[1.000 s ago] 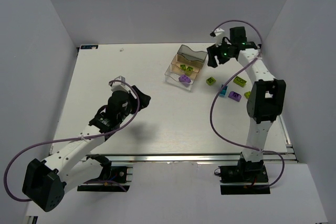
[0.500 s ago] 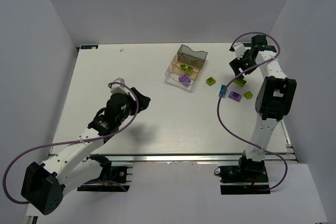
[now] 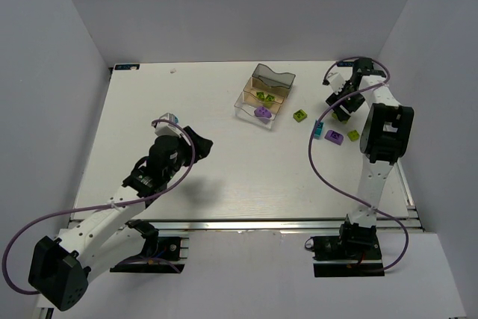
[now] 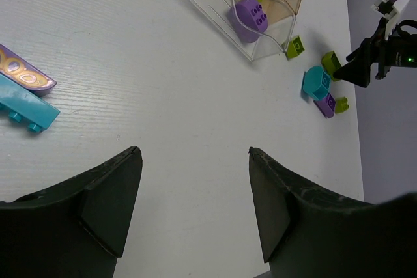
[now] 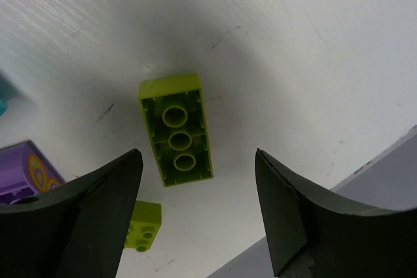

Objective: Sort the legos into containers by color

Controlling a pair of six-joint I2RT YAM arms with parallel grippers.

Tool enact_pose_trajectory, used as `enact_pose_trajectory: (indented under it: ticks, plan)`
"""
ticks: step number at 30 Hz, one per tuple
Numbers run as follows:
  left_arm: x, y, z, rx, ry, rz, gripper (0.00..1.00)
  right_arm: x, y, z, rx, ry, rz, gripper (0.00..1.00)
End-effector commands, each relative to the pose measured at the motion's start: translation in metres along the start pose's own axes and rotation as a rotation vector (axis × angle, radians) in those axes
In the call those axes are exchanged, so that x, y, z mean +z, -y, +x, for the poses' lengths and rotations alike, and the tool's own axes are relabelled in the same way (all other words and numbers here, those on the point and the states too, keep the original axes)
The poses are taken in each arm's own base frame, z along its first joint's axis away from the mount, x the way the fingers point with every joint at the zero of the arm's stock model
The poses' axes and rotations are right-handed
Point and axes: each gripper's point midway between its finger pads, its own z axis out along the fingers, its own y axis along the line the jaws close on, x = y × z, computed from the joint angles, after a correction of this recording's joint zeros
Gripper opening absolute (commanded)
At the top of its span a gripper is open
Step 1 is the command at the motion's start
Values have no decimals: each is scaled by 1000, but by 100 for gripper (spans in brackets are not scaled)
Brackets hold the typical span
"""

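Right gripper (image 3: 340, 104) has swung from beside the tray (image 3: 272, 76) out to the far-right part of the table (image 3: 187, 95). Left arm has barely shifted.

- Long lime brick (image 5: 176, 131): flat on the table, hollow side up, three round tubes showing. It lies between the right fingers (image 5: 98, 206), with a clear gap on both sides. Fingers are spread, pinching nothing. They sit close to the table top.
- Around it in the right wrist view: small lime brick (image 5: 143, 226) just near of it, purple printed brick (image 5: 26, 174) to the left.
- Top view shows more loose pieces right of the tray: lime brick (image 3: 299, 116) closest to it, then a teal brick (image 3: 317, 131).
- Tray sits far centre, three compartments in a row. Purple brick (image 3: 262, 112) is in the nearest compartment, lime bricks (image 3: 264, 97) in the middle one.
- Left gripper (image 3: 198, 143) is mid-table, well left and near of the tray, pointing towards it. Fingers (image 4: 104, 200) are spread with only bare table between them.
- Left wrist view also shows a teal piece (image 4: 23, 105) lying just beside a purple patterned tile (image 4: 23, 73), well apart from the other bricks. Can't tell if they're joined.
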Motion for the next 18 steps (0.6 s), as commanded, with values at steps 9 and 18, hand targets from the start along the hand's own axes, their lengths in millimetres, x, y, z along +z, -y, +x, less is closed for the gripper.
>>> enact_pose_trajectory:
  ticks: [9, 18]
  plan:
    - [2, 3, -5, -5, 6, -5, 76, 12, 14, -12, -62, 37, 0, 63]
    - [8, 7, -5, 9, -6, -4, 76, 14, 14, -10, -105, 17, -29, 55]
